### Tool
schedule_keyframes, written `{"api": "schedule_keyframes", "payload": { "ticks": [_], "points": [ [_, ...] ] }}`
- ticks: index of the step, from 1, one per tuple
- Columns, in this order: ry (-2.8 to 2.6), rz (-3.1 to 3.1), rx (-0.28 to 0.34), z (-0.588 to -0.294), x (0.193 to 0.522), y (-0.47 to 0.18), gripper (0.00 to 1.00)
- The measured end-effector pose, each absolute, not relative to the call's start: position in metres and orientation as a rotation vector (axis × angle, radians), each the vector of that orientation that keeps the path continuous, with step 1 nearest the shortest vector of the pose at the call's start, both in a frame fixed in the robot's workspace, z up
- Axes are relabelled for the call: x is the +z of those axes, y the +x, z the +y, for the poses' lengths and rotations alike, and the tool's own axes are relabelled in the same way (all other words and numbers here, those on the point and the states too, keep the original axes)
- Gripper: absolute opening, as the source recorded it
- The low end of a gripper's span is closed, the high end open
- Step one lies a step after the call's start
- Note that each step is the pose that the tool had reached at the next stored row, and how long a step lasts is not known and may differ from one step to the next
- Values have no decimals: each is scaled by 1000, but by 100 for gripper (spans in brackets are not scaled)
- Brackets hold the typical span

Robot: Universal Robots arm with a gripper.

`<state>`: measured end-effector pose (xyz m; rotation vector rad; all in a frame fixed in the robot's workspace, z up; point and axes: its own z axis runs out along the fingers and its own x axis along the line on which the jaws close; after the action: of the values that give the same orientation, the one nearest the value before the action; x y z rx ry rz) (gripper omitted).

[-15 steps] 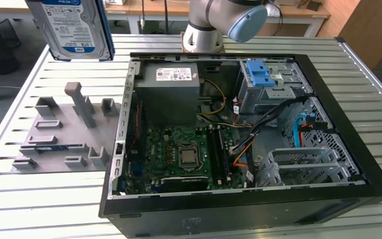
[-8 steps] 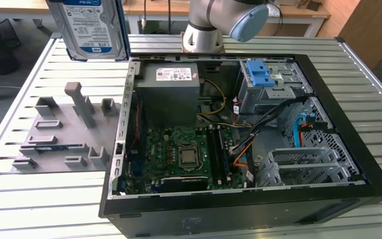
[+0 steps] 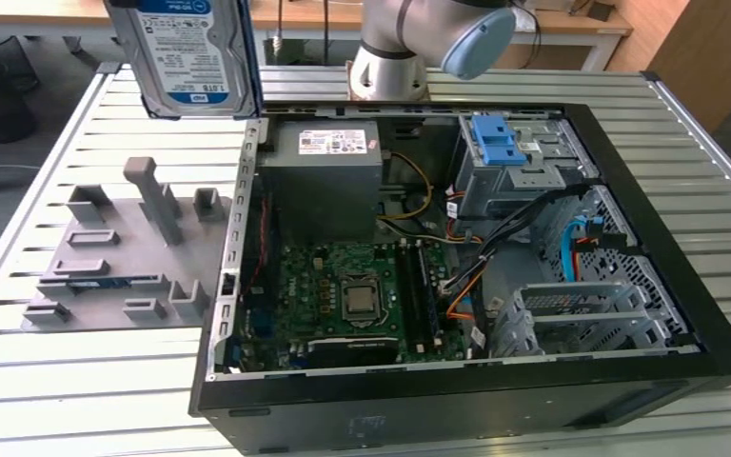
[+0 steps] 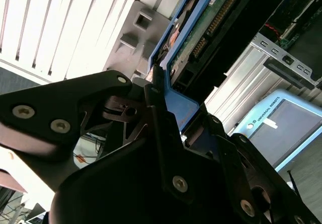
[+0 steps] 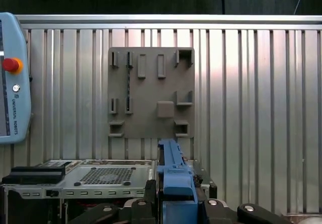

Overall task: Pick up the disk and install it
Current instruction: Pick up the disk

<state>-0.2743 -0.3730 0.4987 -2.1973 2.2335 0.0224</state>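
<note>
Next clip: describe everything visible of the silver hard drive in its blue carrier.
The silver rectangular hard drive bears a white-and-blue label and sits in a blue plastic carrier framing its edges. In the exterior view it hangs upright, label toward the camera, off the table near the grey plastic fixture block and the open black computer case. The second wrist view shows its green circuit-board side and connector. The gripper is shut on the carrier; nothing else touches it.
</note>
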Motion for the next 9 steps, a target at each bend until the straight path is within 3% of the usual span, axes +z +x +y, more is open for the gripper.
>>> {"api": "schedule_keyframes", "payload": {
  "ticks": [9],
  "points": [
    [-2196, 2232, 25, -395, 496, -274, 36]
  ]
}}
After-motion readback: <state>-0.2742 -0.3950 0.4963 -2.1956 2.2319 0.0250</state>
